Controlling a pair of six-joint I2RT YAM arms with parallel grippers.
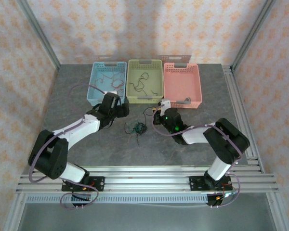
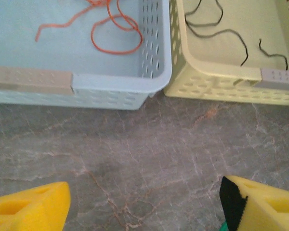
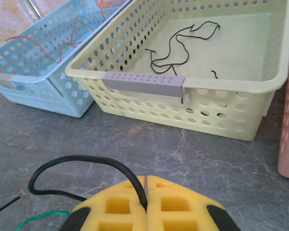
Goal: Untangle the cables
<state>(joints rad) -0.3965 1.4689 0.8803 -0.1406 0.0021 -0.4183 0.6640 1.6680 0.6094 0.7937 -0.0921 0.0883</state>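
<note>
Along the far side of the table [image 1: 86, 139] stood three baskets in a row: a blue basket [image 1: 108, 63] on the left, a yellow basket [image 1: 145, 61] in the middle and a pink basket [image 1: 182, 65] on the right. Thin orange cables [image 2: 116, 52] lay loose in the blue basket, and thin black cables [image 2: 216, 32] lay in the yellow basket. Near the middle of the table, between the two arms and on the near side of the yellow basket, sat the tangle of cables [image 1: 136, 128] — a small dark knot with green in it, resting on the table apart from every basket.

The left fingers [image 1: 120, 109] hung over the table at the near right corner of the blue basket, left of the tangle. In the left wrist view their yellow pads [image 2: 33, 204] stood wide apart with bare table between them, holding nothing.

The right fingers [image 3: 147, 190] were pressed together, clamped on a black cable [image 3: 77, 159] that came out of the seam between them, arched up and to the left in a loop and dropped back to the table. A green cable [image 3: 38, 216] ran along the table just left of those fingers, below the loop. From above, the right fingers were right of the tangle, on the near side of the gap between the yellow basket and the pink basket — short of both
</note>
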